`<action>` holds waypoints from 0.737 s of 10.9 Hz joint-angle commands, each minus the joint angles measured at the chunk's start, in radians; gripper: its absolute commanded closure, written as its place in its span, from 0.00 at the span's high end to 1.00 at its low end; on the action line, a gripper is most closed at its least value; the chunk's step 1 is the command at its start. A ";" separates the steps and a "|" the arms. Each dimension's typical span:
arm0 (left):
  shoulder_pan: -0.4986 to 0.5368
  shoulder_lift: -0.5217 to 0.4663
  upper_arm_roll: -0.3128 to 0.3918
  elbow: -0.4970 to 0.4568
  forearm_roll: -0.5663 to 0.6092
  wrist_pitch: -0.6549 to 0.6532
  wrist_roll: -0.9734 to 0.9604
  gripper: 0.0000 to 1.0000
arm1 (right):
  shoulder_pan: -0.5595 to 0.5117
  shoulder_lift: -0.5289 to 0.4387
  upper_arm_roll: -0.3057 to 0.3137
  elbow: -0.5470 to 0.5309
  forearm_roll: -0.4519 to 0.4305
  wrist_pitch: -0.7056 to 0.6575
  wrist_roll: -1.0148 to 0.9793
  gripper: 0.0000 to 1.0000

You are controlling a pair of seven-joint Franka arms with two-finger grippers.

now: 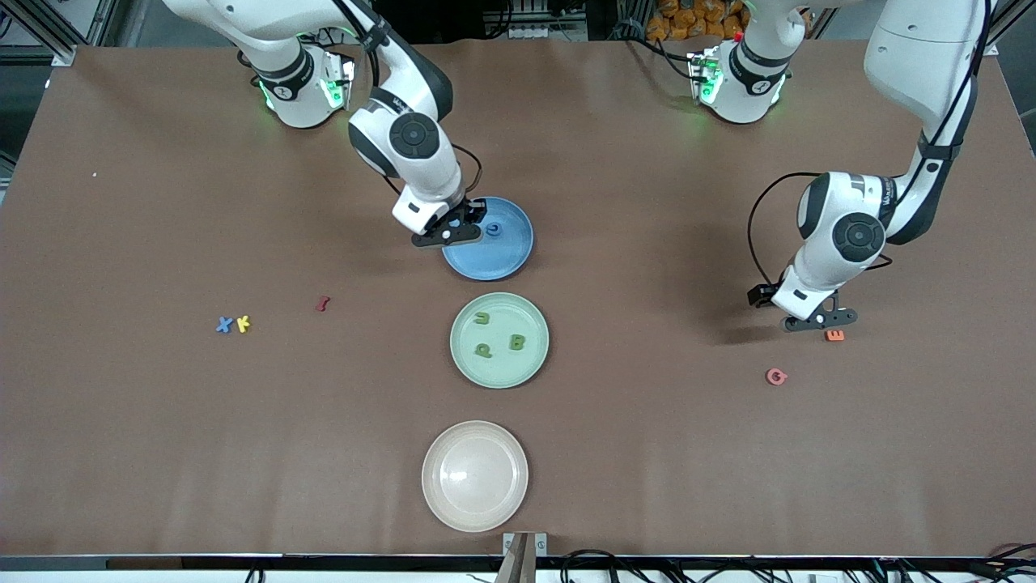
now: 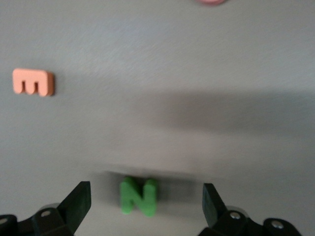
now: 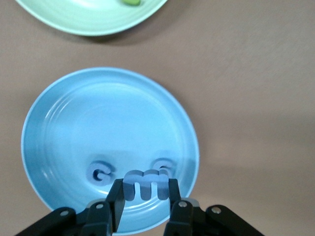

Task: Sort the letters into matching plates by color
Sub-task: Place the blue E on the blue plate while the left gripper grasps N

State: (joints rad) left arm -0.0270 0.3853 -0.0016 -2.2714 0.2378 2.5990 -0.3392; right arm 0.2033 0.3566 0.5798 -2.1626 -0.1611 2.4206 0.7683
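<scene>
My right gripper pinched a blue letter, probably an M, over the blue plate; releasing it came next. My left gripper hung open around the green N, ready to close.

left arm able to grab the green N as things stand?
Probably yes. The left gripper is open with the green N on the table between its fingers. Nothing blocks it; the orange E lies apart.
</scene>
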 commanded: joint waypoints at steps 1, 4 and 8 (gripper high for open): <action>0.047 -0.013 -0.024 -0.040 0.025 0.016 0.025 1.00 | 0.048 0.064 0.002 0.065 0.006 -0.011 0.110 0.33; 0.047 -0.011 -0.029 -0.045 0.020 0.018 0.026 1.00 | 0.047 0.068 0.003 0.075 0.006 -0.011 0.132 0.55; 0.058 0.000 -0.029 -0.045 0.018 0.021 0.034 1.00 | 0.028 0.051 0.003 0.072 0.006 -0.015 0.118 0.56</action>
State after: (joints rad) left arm 0.0053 0.3856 -0.0211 -2.3045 0.2378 2.5994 -0.3193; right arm 0.2497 0.4144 0.5768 -2.1010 -0.1609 2.4207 0.8822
